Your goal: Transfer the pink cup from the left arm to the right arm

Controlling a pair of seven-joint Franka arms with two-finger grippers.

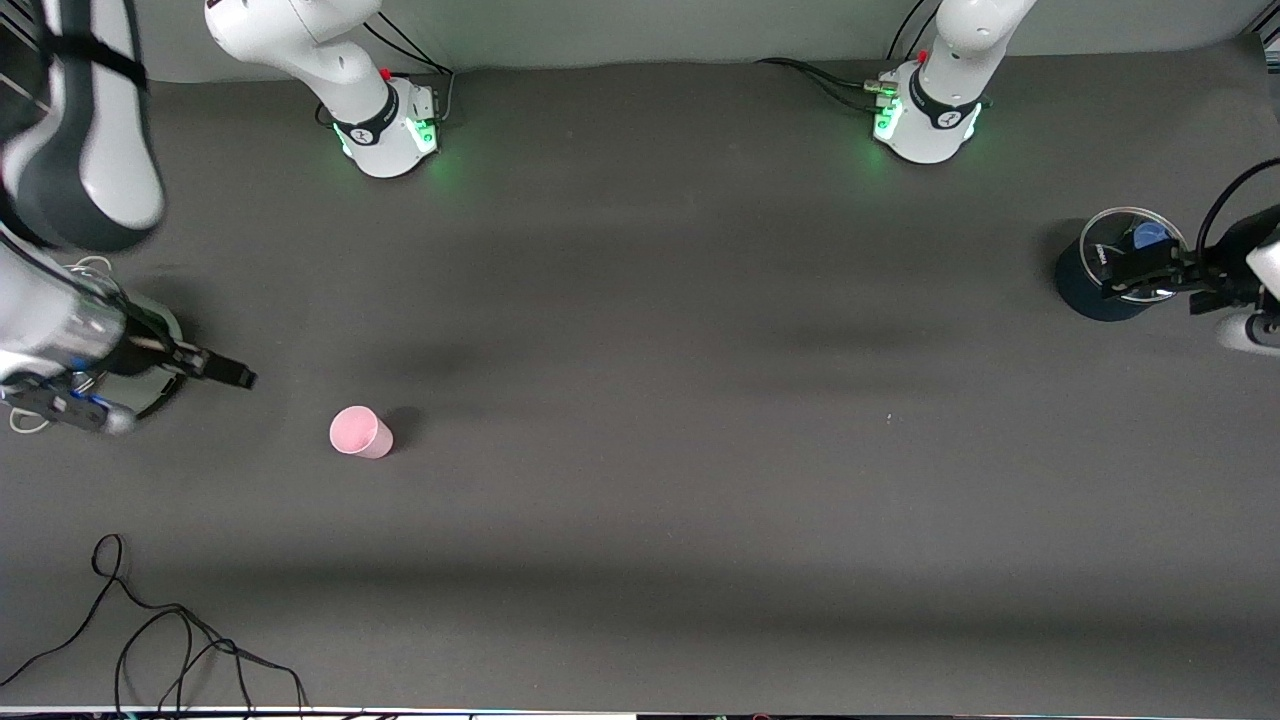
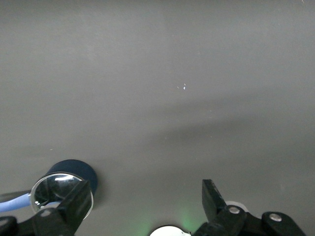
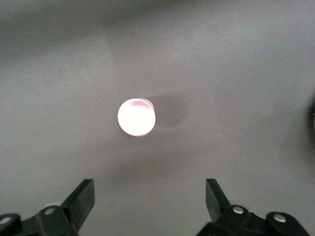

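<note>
The pink cup [image 1: 360,432] stands on the dark table toward the right arm's end, held by neither gripper. It also shows in the right wrist view [image 3: 136,117], ahead of the jaws and apart from them. My right gripper [image 1: 200,385] is open and empty, up in the air beside the cup at the table's end [image 3: 149,194]. My left gripper [image 1: 1165,285] is open and empty at the left arm's end of the table, over a dark blue container [image 1: 1110,270]. In the left wrist view [image 2: 145,196] nothing is between its jaws.
The dark blue container [image 2: 64,187] has a clear rim and a blue thing inside. A light-coloured round object [image 1: 160,385] lies partly hidden under the right arm. A black cable [image 1: 150,640] trails along the table's near edge at the right arm's end.
</note>
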